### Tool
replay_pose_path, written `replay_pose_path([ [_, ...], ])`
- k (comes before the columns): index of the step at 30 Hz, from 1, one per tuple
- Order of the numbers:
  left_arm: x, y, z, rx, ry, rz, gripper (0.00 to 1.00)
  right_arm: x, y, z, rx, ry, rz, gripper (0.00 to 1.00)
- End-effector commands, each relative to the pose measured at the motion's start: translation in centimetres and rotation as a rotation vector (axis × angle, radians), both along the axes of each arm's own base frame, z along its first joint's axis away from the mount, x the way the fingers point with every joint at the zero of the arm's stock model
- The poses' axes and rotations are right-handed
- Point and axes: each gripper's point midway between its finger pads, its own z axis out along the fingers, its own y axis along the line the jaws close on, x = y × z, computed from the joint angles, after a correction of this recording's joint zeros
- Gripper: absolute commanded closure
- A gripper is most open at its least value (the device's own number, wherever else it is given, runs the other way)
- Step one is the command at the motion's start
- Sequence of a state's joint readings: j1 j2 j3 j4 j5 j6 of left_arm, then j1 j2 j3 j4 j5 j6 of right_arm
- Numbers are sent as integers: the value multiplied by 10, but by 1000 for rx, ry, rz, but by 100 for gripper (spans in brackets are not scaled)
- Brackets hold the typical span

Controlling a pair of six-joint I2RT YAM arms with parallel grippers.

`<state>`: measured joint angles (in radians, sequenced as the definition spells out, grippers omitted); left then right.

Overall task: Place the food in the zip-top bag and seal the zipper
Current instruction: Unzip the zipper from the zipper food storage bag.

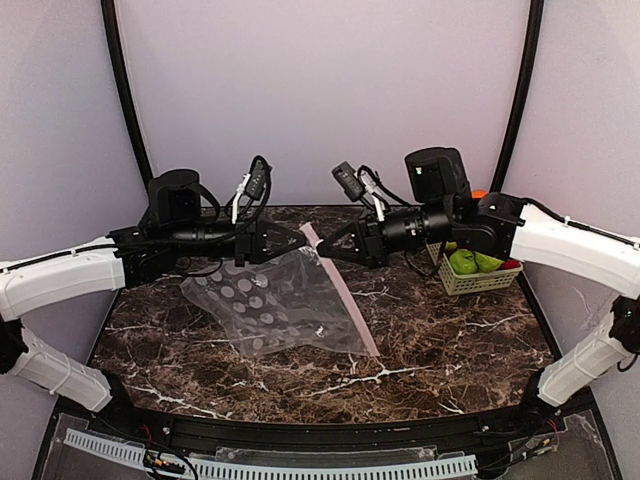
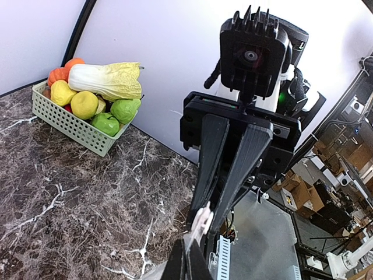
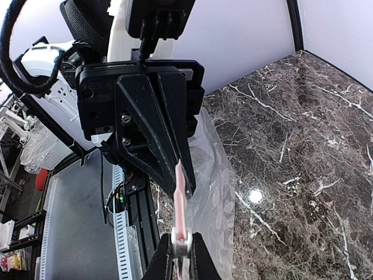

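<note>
The zip-top bag [image 1: 280,300] hangs from the grippers over the marble table, its top corner lifted. The pink zipper [image 1: 345,300] runs along its right edge. Both grippers meet at the zipper's far end. My left gripper [image 1: 300,240] is shut on the zipper strip's end; it also shows in the left wrist view [image 2: 186,248]. My right gripper [image 1: 326,250] faces it and is shut on the white slider tab [image 3: 181,245], with the pink strip [image 3: 180,192] rising from it. The food sits in the basket: cabbage [image 2: 108,79], lemon [image 2: 84,104], pear [image 2: 106,123], tomato [image 2: 73,63].
The pale green mesh basket [image 1: 478,278] stands at the table's right rear edge, under my right arm. The backdrop walls close off the back and sides. A white slotted cable rail [image 1: 330,468] runs along the near edge.
</note>
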<state>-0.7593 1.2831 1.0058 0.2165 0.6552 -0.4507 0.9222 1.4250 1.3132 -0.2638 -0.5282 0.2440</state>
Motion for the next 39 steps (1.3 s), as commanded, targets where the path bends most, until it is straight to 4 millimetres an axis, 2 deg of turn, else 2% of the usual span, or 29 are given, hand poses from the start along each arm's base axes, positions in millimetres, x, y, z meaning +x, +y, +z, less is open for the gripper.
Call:
replay_pose_path([
  [1,13,19,14,-36,-18,80,99,-5,-3,-14,-45,26,12,100],
  [8,28,39,14,-36,-15,150,99,-4,-2,-20,-60,34,13,100],
  [18,40,55,24,-39,-36,206,99,1,1,-41,-116,59,2,100],
  [39,78,102,49,-59,-92,386,99,1,-11,-75,-212,87,-35,100],
])
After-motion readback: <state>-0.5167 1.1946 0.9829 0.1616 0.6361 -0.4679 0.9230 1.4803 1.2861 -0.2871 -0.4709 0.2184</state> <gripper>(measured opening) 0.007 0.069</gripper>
